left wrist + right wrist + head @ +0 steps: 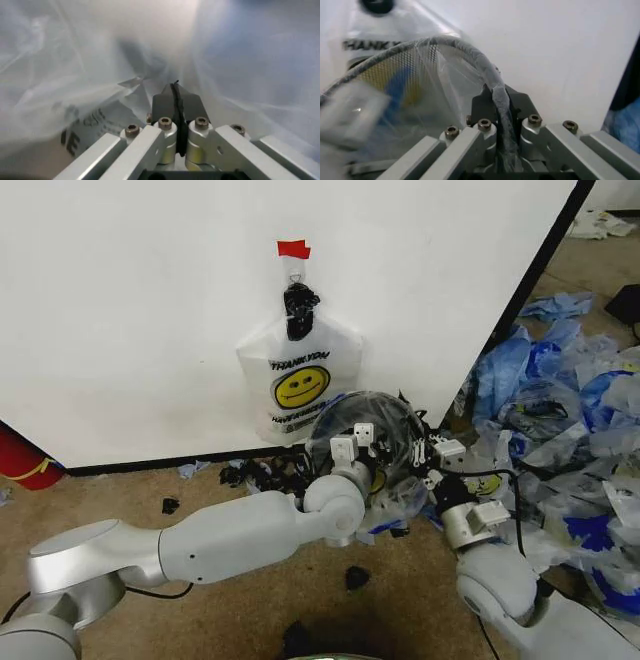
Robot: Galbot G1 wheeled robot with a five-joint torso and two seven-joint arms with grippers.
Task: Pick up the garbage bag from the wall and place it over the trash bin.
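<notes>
The trash bin (388,412), a round black mesh wastebasket, stands on the floor against the white wall. The see-through garbage bag (400,498) is draped over it, with yellow and blue showing low on its near side. My left gripper (357,442) is inside the bin's mouth. In the left wrist view it (175,88) is shut on thin film, with the garbage bag (90,75) all around it. My right gripper (440,450) is at the right rim. In the right wrist view it (497,92) is shut on the plastic-wrapped rim (470,50) of the bin.
A whiter smiley "THANK YOU" bag (300,385) hangs on the wall from a black clip (299,308) under red tape (293,249), just above the bin. A heap of clear-and-blue bags (570,410) covers the floor to the right. Black scraps (357,578) lie on the carpet.
</notes>
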